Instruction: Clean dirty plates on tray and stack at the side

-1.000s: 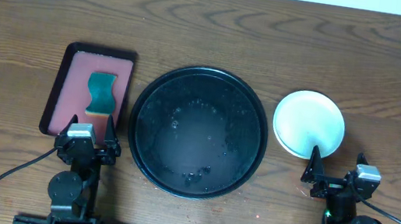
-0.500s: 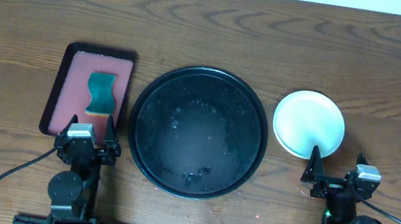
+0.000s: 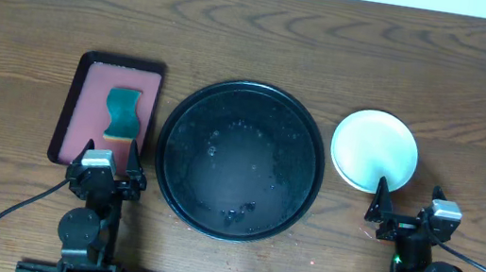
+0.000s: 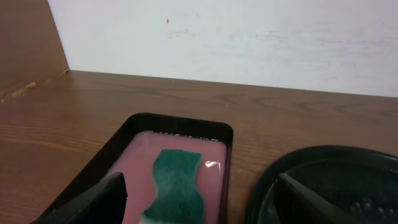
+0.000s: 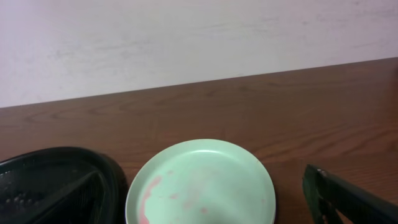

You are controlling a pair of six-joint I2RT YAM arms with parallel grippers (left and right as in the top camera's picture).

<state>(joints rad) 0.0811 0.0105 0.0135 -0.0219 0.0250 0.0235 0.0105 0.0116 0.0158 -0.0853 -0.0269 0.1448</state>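
Note:
The large round black tray [image 3: 240,159] sits in the middle of the table. It holds no plates, only water drops, and its rim shows in the left wrist view [image 4: 323,168] and the right wrist view [image 5: 56,174]. A pale mint plate [image 3: 374,151] lies on the table to the tray's right, with faint red smears in the right wrist view [image 5: 211,180]. I cannot tell whether other plates lie under it. No yellow plate shows. My left gripper [image 3: 111,150] [image 4: 202,193] is open and empty. My right gripper [image 3: 407,199] [image 5: 205,193] is open and empty, just short of the plate.
A red rectangular tray [image 3: 86,100] with a dark rim lies left of the black tray and holds a green sponge [image 3: 122,111], also seen in the left wrist view [image 4: 177,180]. A white wall stands behind the table.

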